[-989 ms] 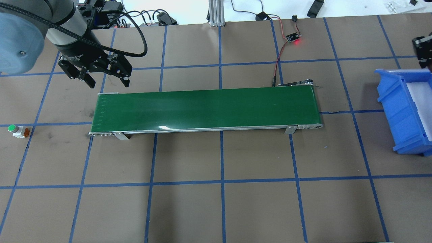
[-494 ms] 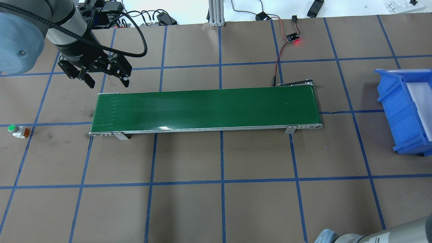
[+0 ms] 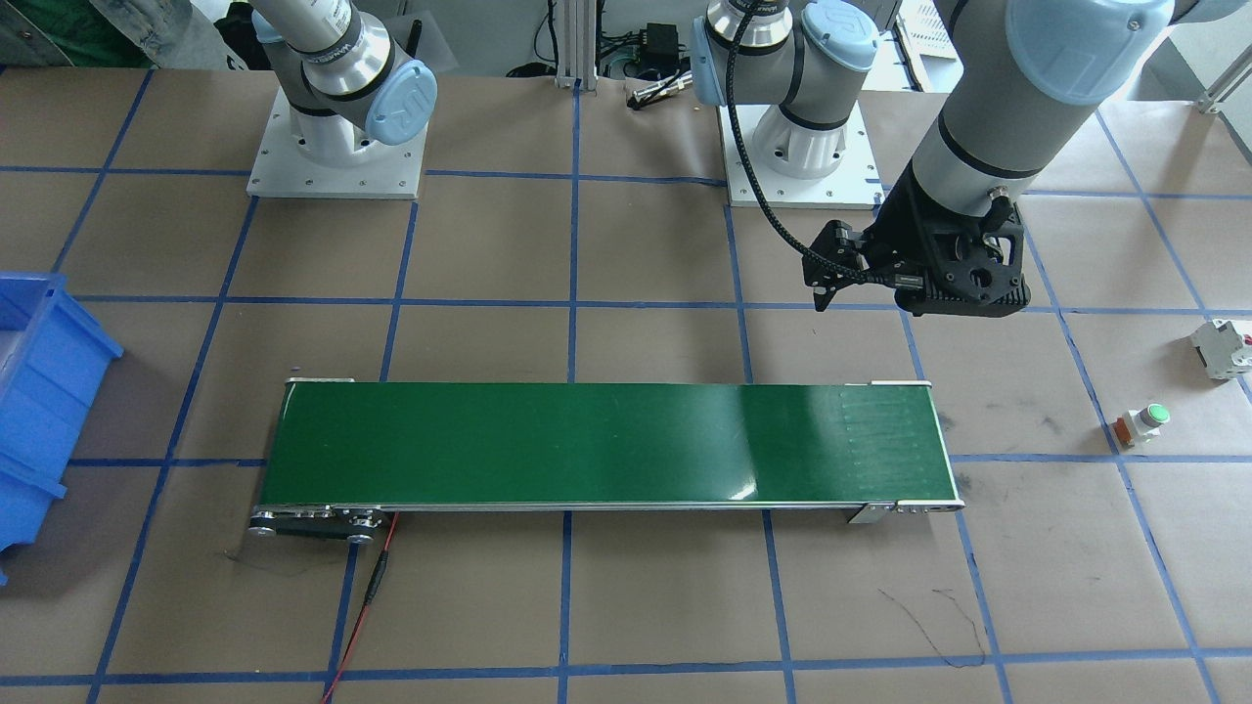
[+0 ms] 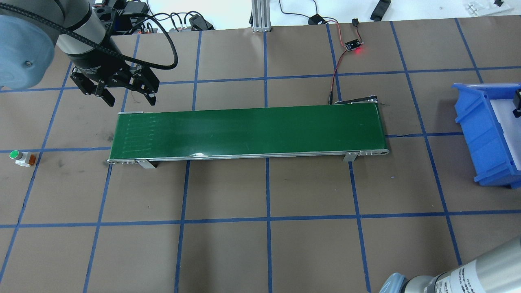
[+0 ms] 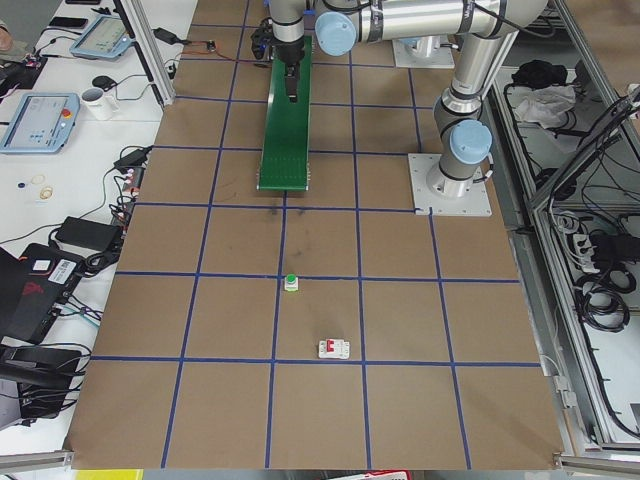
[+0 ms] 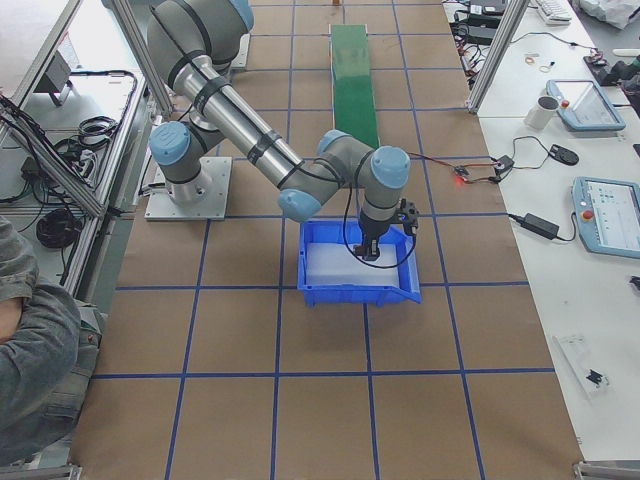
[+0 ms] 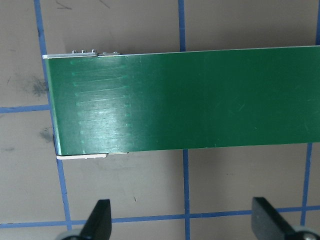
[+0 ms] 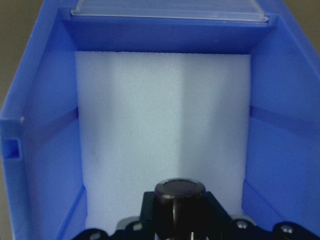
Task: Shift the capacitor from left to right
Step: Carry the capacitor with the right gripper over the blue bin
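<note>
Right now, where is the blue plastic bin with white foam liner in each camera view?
Front-facing: blue plastic bin at left edge.
Overhead: bin at right edge.
Exterior left: not in it.
Exterior right: bin at centre, beneath the right gripper.
Left wrist: not in it.
Right wrist: bin fills the picture.
Shared landmark: the long green conveyor belt, absent only from right wrist.

The surface (image 4: pixel 309 183) is covered in brown paper, marked off in large squares by blue tape lines (image 4: pixel 228 220). An aluminium post (image 4: pixel 259 16) stands at its far edge. White benches (image 5: pixel 70 160) along that side carry black cables, a mug (image 5: pixel 93 98) and grey-blue control tablets (image 6: pixel 610 215). On the opposite side, a metal-framed bay holds looped cables (image 5: pixel 600 300). The light is even and bright.
</note>
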